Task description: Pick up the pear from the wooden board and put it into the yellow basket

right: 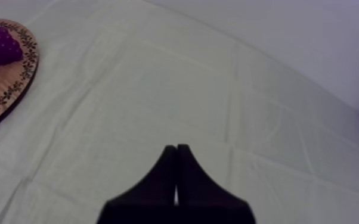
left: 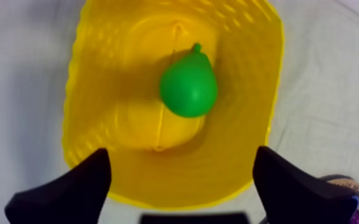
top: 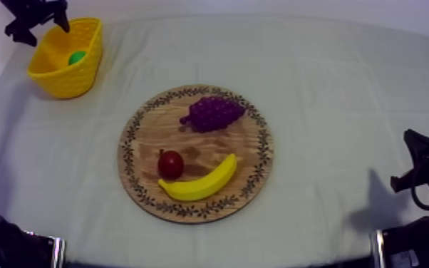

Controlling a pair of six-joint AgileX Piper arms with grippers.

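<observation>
Your left gripper (left: 182, 192) hangs over the yellow basket (left: 95, 89), fingers wide apart, holding nothing. The pear (left: 188, 86) lies inside the basket. Your right gripper (right: 176, 164) is pinched together over the cloth (right: 217, 89). The grapes (top: 212, 112), small red fruit (top: 170, 165) and banana (top: 199, 183) sit on the wooden board (top: 140, 132).

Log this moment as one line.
pear: in yellow basket | left gripper: open, over basket | right gripper: shut, over cloth | wooden board: grapes, banana, small red fruit

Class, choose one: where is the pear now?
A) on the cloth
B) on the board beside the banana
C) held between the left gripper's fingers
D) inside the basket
D: the pear lies inside the basket, below the open left gripper.
</observation>
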